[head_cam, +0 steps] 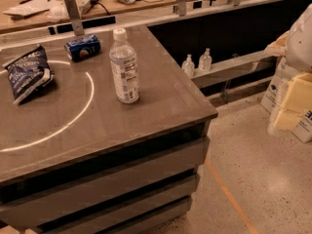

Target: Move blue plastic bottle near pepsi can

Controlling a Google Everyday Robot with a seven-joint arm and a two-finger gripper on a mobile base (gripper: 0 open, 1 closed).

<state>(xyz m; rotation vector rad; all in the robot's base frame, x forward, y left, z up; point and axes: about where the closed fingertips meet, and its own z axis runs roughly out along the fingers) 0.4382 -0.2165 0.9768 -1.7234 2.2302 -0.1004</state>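
The blue plastic bottle (125,66) stands upright on the grey counter, near its right side. It is clear, with a white cap and a pale label. The pepsi can (83,47) lies on its side at the back of the counter, up and to the left of the bottle, about a bottle's height away. My gripper (291,104) shows as pale yellow parts at the right edge of the view, below the white arm shell (300,33). It hangs over the floor, well to the right of the counter, and touches neither object.
A dark blue chip bag (27,72) lies on the counter's left side, by a white circle line. Two small clear pump bottles (196,62) stand on a ledge behind the counter's right edge. The counter edge (195,118) drops to a speckled floor. Boxes stand at the far right.
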